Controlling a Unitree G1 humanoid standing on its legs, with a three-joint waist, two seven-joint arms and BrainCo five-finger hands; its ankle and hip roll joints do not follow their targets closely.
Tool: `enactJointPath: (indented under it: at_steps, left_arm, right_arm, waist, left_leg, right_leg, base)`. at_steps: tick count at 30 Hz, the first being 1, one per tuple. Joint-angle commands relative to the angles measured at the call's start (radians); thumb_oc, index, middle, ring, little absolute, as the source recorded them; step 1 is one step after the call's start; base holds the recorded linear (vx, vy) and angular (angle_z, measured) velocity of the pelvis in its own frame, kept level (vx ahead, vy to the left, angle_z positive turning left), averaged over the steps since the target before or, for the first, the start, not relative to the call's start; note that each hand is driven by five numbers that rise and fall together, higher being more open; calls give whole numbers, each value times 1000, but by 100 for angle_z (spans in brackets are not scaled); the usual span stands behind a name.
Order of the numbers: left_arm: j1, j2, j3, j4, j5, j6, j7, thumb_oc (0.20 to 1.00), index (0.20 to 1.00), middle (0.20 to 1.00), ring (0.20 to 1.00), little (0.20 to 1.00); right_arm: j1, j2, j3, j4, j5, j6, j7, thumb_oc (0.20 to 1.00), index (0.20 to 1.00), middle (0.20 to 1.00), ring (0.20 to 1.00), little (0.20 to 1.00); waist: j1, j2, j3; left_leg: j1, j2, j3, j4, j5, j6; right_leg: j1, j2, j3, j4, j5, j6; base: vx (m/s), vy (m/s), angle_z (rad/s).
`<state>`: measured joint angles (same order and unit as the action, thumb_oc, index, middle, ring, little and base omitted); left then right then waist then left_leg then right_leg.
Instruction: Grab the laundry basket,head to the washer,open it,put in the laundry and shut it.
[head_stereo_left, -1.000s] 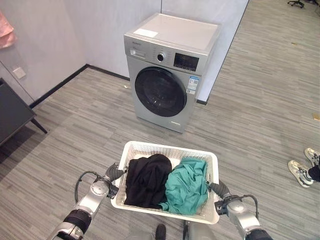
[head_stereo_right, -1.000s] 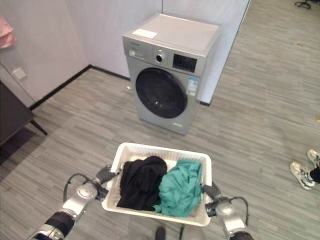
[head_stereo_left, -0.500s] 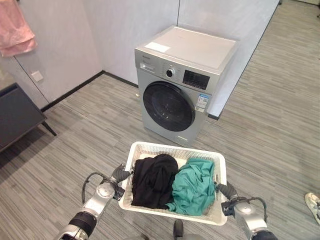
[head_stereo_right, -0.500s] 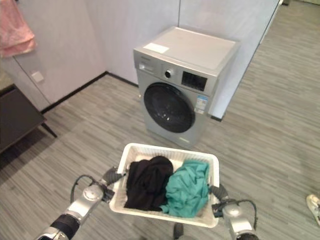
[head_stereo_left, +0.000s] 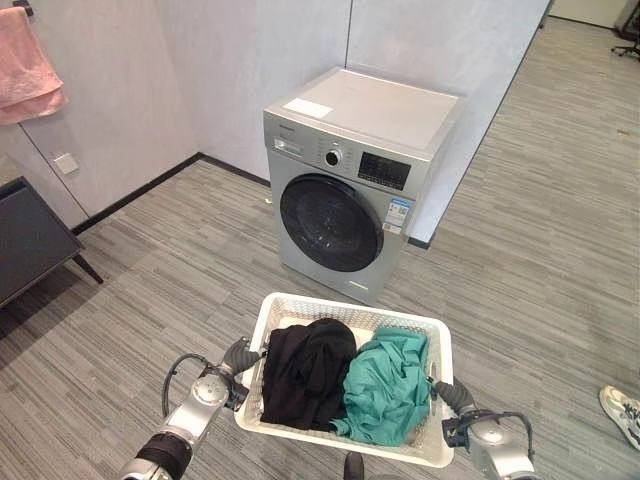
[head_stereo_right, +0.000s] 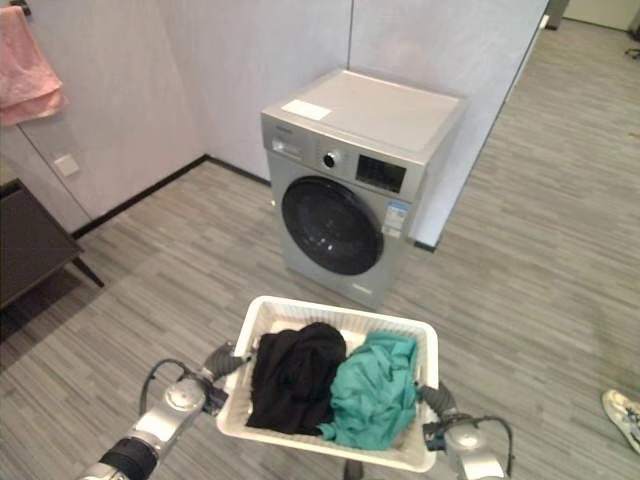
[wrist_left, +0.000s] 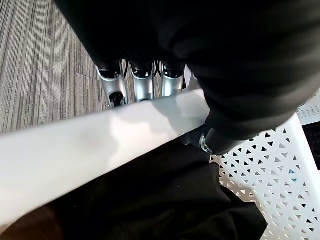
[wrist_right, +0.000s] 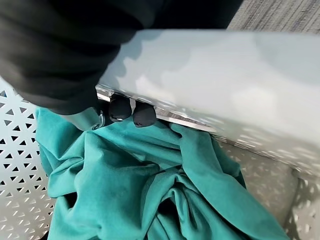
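Laundry basket (head_stereo_left: 440, 345) (white, perforated) low centre of frame, black garment (head_stereo_left: 305, 370) and teal garment (head_stereo_left: 388, 385) inside; left hand (head_stereo_left: 238, 357) and right hand (head_stereo_left: 452, 396) curl round side rims. Washer (head_stereo_left: 350, 180) upper centre, door closed.

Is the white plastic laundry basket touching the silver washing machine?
Apart. In the left eye view, bare grey floor shows between the basket and the washing machine.

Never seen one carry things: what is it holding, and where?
A white laundry basket, gripped by its side rims: left hand one side, right hand the other.
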<state>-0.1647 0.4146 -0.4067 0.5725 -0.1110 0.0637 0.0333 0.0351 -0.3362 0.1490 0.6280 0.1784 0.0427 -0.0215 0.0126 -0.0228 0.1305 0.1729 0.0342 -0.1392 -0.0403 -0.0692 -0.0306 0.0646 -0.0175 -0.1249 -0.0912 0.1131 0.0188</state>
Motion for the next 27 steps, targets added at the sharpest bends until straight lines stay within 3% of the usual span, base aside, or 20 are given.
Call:
enactJointPath:
  at_steps: [1,2,3,5,8,12,22,23,27]
  left_arm:
    - [-127,1,18,39,-15,-59,49,200,200,200,200,200]
    - [-158,-7,4,49,-15,-61,64,200,200,200,200,200]
    - [-160,-7,3,51,-16,-61,64,200,200,200,200,200]
    - [-171,-14,3,51,-9,-63,69,200,200,200,200,200]
    - [-167,-17,-3,53,0,-65,66,200,200,200,200,200]
    - [-145,-16,8,60,-11,-70,64,200,200,200,200,200]
    - [-107,-12,32,63,-18,-76,59,200,200,200,200,200]
    - [-63,-134,-85,183,59,-84,80,200,200,200,200,200]
    - [-58,-133,-84,185,59,-87,78,200,200,200,200,200]
  right_arm:
    - [-6,-114,-92,-95,28,-78,-37,200,200,200,200,200]
    - [-9,-118,-99,-101,40,-81,-52,200,200,200,200,200]
    - [-10,-118,-99,-100,40,-81,-52,200,200,200,200,200]
    - [-21,-114,-92,-96,40,-81,-54,200,200,200,200,200]
    - [-20,-109,-84,-89,25,-79,-49,200,200,200,200,200]
    - [-29,-92,-64,-60,17,-72,-40,200,200,200,200,200]
    - [-34,-85,-54,-55,-5,-72,-38,200,200,200,200,200]
    - [-166,-30,187,300,-101,-26,-36,200,200,200,200,200]
    - [-164,-31,189,300,-106,-26,-38,200,200,200,200,200]
  waist:
    - [7,1,2]
    - [3,-16,27]
    - [2,-18,26]
    - [0,3,22]
    - [1,13,10]
    - [10,24,-15]
    - [19,38,-27]
    - [12,59,-20]
    - [13,59,-22]
  left_leg:
    - [-130,33,-12,243,-10,-50]
    - [-216,28,49,226,13,-32]
    - [-219,26,49,226,14,-31]
    - [-225,48,114,127,40,-13]
    - [-196,35,99,95,41,-11]
    - [-131,26,148,25,46,-1]
    - [-74,18,170,-39,48,7]
    - [-192,-3,146,-47,96,-13]
    - [-183,-3,150,-47,93,-13]
  right_leg:
    - [7,-8,-5,101,-147,35]
    - [16,-32,-32,91,-145,43]
    - [13,-34,-33,91,-145,44]
    - [6,-35,-38,94,-144,59]
    - [12,-42,-27,83,-138,65]
    - [33,-67,-15,49,-124,83]
    - [46,-75,-6,28,-120,97]
    - [-19,-84,-29,4,-114,79]
    - [-13,-86,-27,4,-115,80]
  base:
    - [-97,27,20]
    - [-103,41,14]
    - [-115,56,33]
    - [-2,93,80]
    - [50,101,-2]
    - [96,94,-33]
    - [51,29,-14]
    - [0,0,0]
    - [0,0,0]
